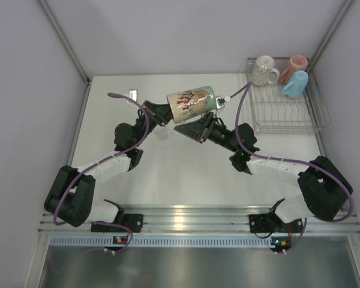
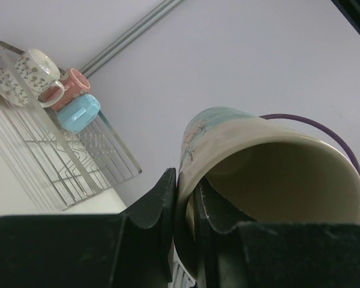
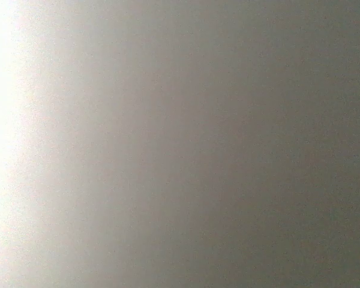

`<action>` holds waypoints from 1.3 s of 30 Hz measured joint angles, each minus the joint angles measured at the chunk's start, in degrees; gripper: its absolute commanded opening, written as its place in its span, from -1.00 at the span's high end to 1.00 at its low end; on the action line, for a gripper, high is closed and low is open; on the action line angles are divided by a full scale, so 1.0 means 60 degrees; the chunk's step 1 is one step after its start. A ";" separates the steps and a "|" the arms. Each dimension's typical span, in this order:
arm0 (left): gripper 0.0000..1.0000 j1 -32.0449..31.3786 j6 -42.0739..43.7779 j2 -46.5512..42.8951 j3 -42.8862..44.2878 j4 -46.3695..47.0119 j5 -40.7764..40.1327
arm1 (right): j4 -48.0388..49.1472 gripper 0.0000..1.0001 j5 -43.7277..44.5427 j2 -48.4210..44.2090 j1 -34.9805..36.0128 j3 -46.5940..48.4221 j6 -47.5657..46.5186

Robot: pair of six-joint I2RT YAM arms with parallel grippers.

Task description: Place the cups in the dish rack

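Done: I count three mugs (image 1: 265, 70) in the rack (image 1: 288, 117).
Remaining: fourth mug (image 1: 192, 103), held in mid-air.
Left gripper (image 2: 185, 198): pinching its rim.
Right gripper (image 1: 199, 125): beside the mug; I cannot tell its grip.

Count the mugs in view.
4. Cream mug, pink mug and blue mug sit in the dish rack, far end; the big patterned mug is gripped by the left end effector.
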 measured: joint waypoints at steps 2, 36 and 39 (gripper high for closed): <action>1.00 -0.0022 0.0171 -0.0026 -0.0015 -0.0004 0.0073 | 0.0280 0.40 0.0062 -0.0018 0.0000 -0.0193 0.0146; -0.23 -0.0058 0.0561 -0.0364 -0.0783 0.0259 -0.0076 | 0.0918 1.00 0.0597 0.0328 -0.0310 -0.0510 0.1293; -0.23 -0.0058 0.0678 -0.0368 -0.0907 0.0284 -0.0069 | 0.0918 1.00 0.0576 0.0346 -0.0408 -0.0572 0.1337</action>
